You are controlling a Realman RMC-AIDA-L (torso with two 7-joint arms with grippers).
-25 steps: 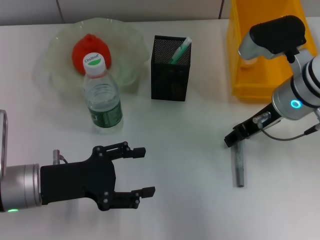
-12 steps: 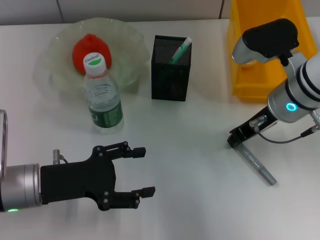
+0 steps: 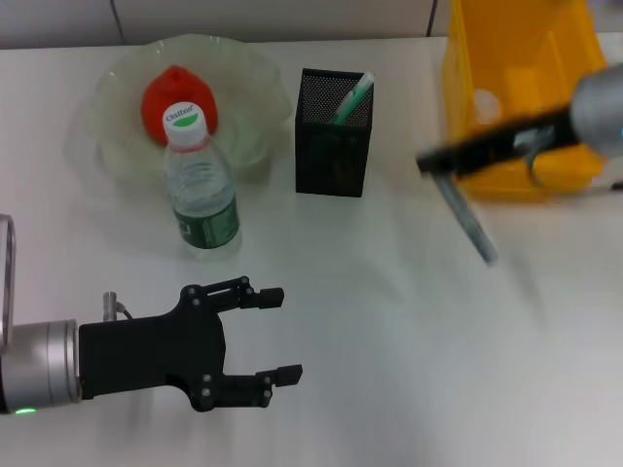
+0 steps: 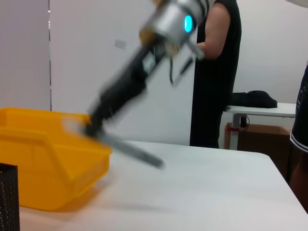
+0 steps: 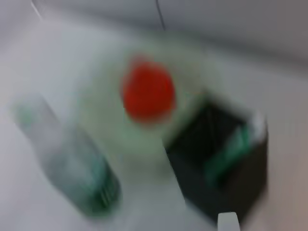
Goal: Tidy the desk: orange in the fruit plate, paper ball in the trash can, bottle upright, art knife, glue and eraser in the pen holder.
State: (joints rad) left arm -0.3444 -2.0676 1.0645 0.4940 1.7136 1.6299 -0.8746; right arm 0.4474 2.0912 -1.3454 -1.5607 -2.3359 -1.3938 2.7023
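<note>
My right gripper (image 3: 435, 163) is shut on the upper end of the grey glue stick (image 3: 468, 222) and holds it slanting above the table, between the pen holder and the yellow trash can (image 3: 516, 58). The left wrist view also shows the gripper (image 4: 96, 126) and the glue (image 4: 137, 151). The black mesh pen holder (image 3: 331, 146) holds the mint-green art knife (image 3: 351, 97). The orange (image 3: 161, 92) lies in the pale green fruit plate (image 3: 107, 146). The bottle (image 3: 201, 190) stands upright in front of the plate. My left gripper (image 3: 279, 332) is open and empty near the table's front. No eraser is in view.
A whitish lump (image 3: 484, 101) shows inside the trash can. The right wrist view shows the orange (image 5: 147, 94), the bottle (image 5: 72, 163) and the pen holder (image 5: 216, 159) below it. A person (image 4: 214, 72) stands beyond the table's far side.
My right gripper has lifted the glue stick off the table and carried it up and leftward, toward the pen holder. The left arm has not moved.
</note>
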